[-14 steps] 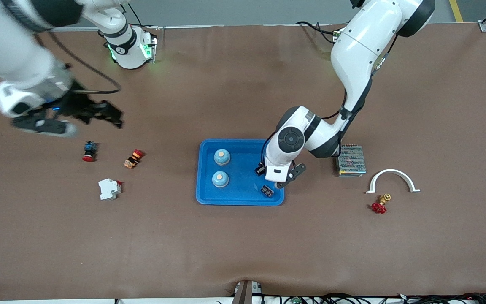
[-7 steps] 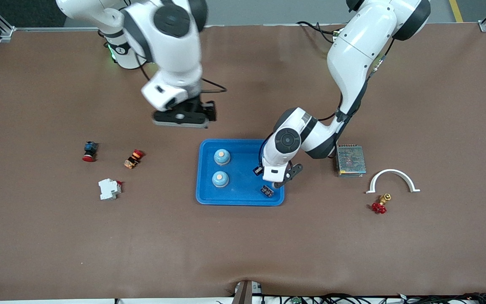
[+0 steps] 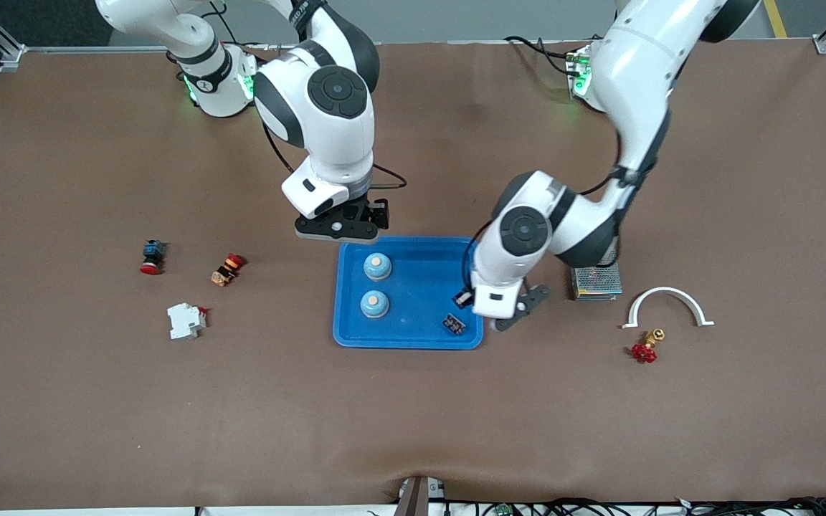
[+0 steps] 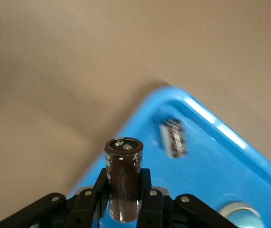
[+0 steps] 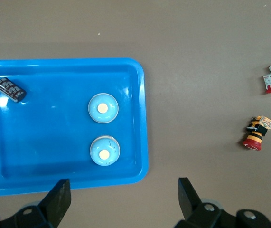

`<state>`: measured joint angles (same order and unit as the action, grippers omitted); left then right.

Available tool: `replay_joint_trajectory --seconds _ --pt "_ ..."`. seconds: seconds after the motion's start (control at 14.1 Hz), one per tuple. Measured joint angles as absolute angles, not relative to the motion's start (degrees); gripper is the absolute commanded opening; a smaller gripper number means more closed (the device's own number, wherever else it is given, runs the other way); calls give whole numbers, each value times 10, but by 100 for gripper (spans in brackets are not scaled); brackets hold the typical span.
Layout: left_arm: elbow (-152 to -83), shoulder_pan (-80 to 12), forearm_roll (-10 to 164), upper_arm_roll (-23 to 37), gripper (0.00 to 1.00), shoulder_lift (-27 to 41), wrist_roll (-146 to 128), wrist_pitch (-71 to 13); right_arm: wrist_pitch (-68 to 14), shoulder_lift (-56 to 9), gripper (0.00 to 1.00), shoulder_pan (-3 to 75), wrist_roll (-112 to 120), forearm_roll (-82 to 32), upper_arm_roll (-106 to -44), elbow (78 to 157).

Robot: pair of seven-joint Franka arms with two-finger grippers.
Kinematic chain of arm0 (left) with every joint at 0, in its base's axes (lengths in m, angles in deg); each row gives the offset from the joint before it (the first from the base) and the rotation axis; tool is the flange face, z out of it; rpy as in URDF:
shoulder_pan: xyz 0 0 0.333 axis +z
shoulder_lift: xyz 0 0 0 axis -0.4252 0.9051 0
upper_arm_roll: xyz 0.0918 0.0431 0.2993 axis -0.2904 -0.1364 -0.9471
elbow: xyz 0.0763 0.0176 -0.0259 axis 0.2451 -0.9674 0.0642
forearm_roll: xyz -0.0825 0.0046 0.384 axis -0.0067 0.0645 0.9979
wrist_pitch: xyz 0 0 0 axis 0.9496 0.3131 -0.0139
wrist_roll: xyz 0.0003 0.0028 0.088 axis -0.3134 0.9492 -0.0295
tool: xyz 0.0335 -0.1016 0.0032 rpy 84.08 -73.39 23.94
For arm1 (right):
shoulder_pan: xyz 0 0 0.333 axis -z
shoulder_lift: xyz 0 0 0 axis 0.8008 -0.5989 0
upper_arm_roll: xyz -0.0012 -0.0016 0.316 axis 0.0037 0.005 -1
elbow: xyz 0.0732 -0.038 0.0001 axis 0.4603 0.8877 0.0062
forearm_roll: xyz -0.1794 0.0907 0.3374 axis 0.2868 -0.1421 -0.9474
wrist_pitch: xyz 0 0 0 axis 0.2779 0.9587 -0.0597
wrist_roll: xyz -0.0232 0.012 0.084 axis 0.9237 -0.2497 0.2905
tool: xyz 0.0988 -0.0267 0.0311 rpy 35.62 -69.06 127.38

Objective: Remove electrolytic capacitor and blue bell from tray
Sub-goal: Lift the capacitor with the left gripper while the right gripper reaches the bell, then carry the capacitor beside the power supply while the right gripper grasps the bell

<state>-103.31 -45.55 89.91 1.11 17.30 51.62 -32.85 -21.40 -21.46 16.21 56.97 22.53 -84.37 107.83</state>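
Left gripper [image 4: 124, 209] is clamping the capacitor [image 4: 124, 178] over the tray [image 3: 413, 337] corner, carrying it out; next calls for setting it on the table. Right gripper [image 5: 121, 199], jaws wide, is hovering by the tray's edge, short of the bells [image 3: 377, 266].

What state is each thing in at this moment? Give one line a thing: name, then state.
Left gripper: shut on the capacitor, over the tray's corner.
Capacitor: upright, lifted off the tray.
Right gripper: open, holding nothing, over the tray's edge.
Tray: flat on the table.
Two bells: upright in the tray.
Black part: lying in the tray.
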Motion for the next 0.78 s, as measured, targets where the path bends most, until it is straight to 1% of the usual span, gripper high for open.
replay_joint_trajectory --seconds 0.14,0.28,0.36,0.5,0.78 --pt "-1037 -420 901 10 0 138 456 -270 -226 -215 100 162 570 225 -844 1078" --pt "-1059 -380 902 10 0 107 393 -245 -235 -222 100 158 570 225 -845 1080" --pt "-1078 -359 902 10 0 93 363 -242 -239 -229 100 154 570 225 -846 1082" --pt "-1119 -318 902 10 0 71 315 -242 -274 -254 100 147 569 225 -847 1085" --pt "-1178 -248 914 10 0 53 254 -242 -327 -305 100 145 522 225 -847 1085"
